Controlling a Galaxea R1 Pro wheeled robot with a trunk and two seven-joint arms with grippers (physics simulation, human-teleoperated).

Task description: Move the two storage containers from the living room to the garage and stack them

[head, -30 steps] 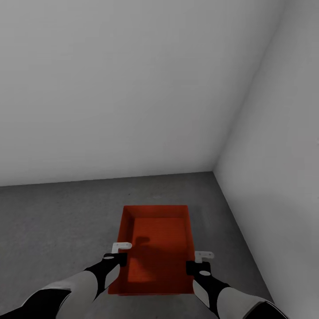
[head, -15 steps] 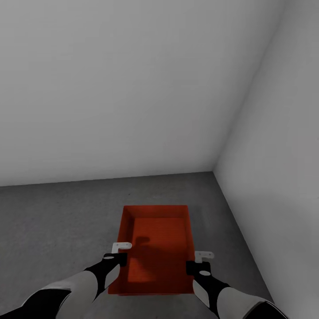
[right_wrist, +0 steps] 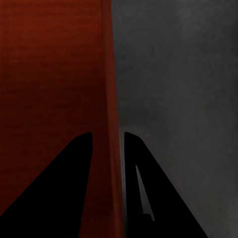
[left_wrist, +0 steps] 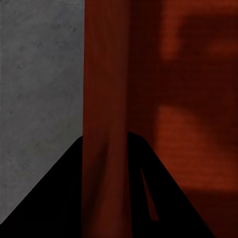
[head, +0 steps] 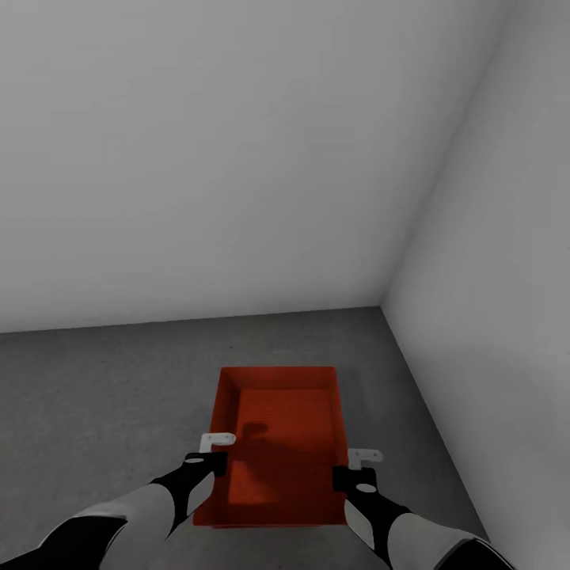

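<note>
One red-orange storage container (head: 281, 419) shows in the head view, low in front of me over the dark grey concrete floor (head: 103, 396) of the garage. My left gripper (head: 212, 461) grips its left wall and my right gripper (head: 347, 477) its right wall, both near the container's near end. In the left wrist view the ribbed wall (left_wrist: 106, 99) runs between the two dark fingers of the left gripper (left_wrist: 105, 136). The right wrist view has the opposite wall (right_wrist: 110, 74) pinched by the right gripper (right_wrist: 108, 134). Whether the container rests on the floor I cannot tell.
A plain white-grey back wall (head: 198, 158) and a right wall (head: 499, 277) meet in a corner (head: 384, 305) just beyond the container. Bare concrete (head: 79, 443) stretches to the left; the right wall stands close by the container's right side.
</note>
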